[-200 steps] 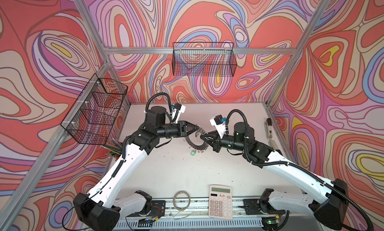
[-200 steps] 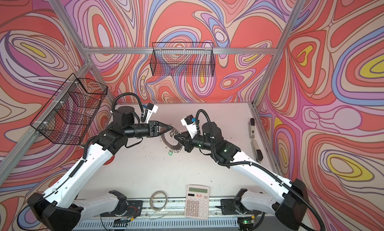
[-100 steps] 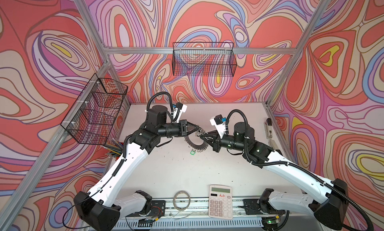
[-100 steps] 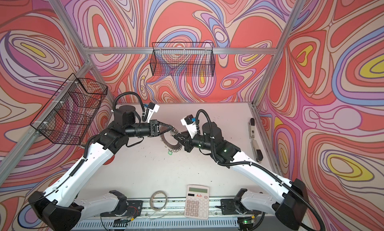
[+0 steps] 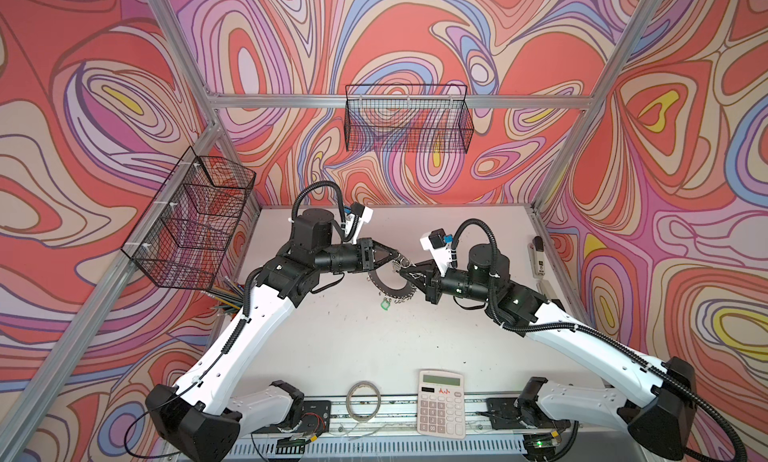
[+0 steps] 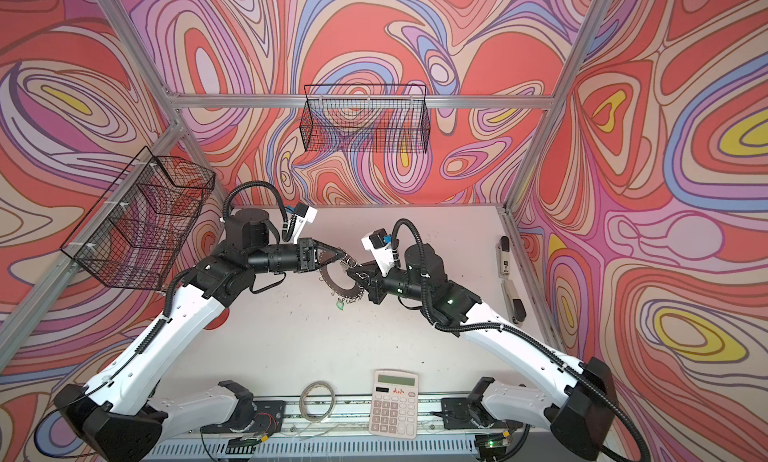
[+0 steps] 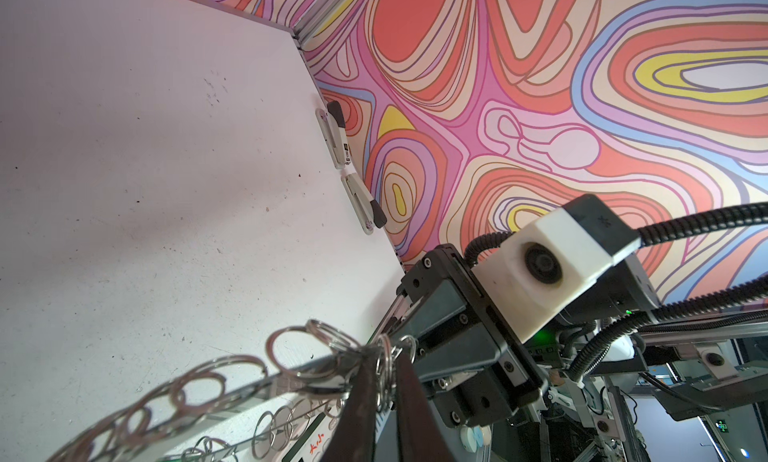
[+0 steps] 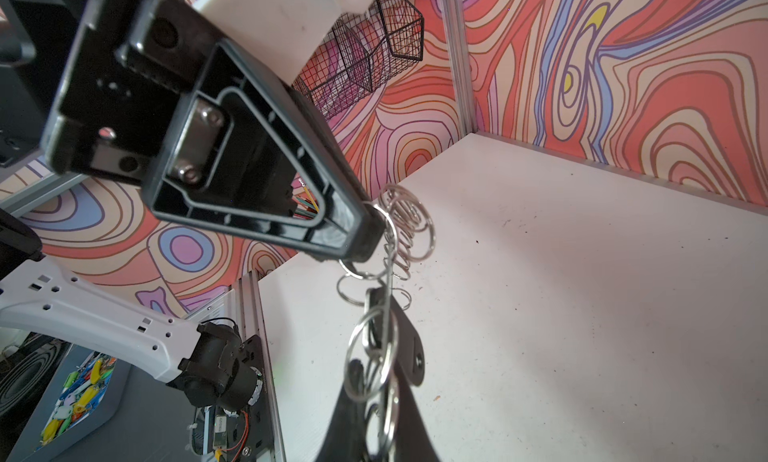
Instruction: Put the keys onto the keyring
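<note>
Basically the keyring [image 5: 388, 293] hangs above the desk [image 5: 353, 347]: right gripper [image 5: 404, 269] jaws clamp its rim to steady it, left gripper [image 5: 394, 259] jaws pinch one wire loop [image 7: 384, 370], probably to spread it open.

**Bright metal, matt plastic**

The keyring [image 7: 249, 391] is polished silver metal, and its wire loops are glossy. The left tool [image 8: 368, 235] is matt black moulded plastic. The table [image 7: 124, 190] is smooth matt white, speckled with small dark marks.
</note>
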Tool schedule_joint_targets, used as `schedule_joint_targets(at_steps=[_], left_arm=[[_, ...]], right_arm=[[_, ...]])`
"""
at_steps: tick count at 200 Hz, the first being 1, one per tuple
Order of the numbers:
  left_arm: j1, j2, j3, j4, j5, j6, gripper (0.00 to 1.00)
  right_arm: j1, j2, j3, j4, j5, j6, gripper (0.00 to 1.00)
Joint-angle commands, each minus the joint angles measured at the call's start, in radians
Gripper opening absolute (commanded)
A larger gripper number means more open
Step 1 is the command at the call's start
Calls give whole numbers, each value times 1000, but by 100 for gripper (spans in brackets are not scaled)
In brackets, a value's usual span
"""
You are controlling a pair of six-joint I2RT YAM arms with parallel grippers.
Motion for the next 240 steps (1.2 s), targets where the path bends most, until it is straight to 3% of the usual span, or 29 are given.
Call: schedule_joint_targets(at_steps=[1, 31, 77, 102, 127, 178, 240], left_arm=[[-2, 2, 32, -5, -9, 13, 14], [-1, 2, 37, -15, -20, 13, 0], [-15, 1, 86, -121, -90, 42, 0], [-64, 34, 204, -325, -252, 144, 0], [-99, 56, 261, -403, -363, 174, 0], [-156, 121, 383, -491, -456, 215, 0], [-161, 170, 458, -552, -460, 205, 0]], right_arm=[[3, -16, -7, 29, -6, -7, 0], [3, -15, -8, 31, -6, -9, 0], [3, -14, 19, 1, 19, -23, 0], [3, -31, 67, -63, 61, -53, 40], [4, -41, 117, -117, 80, -89, 57], [4, 25, 237, -222, 116, -171, 64], [16, 107, 307, -286, 126, -238, 66]])
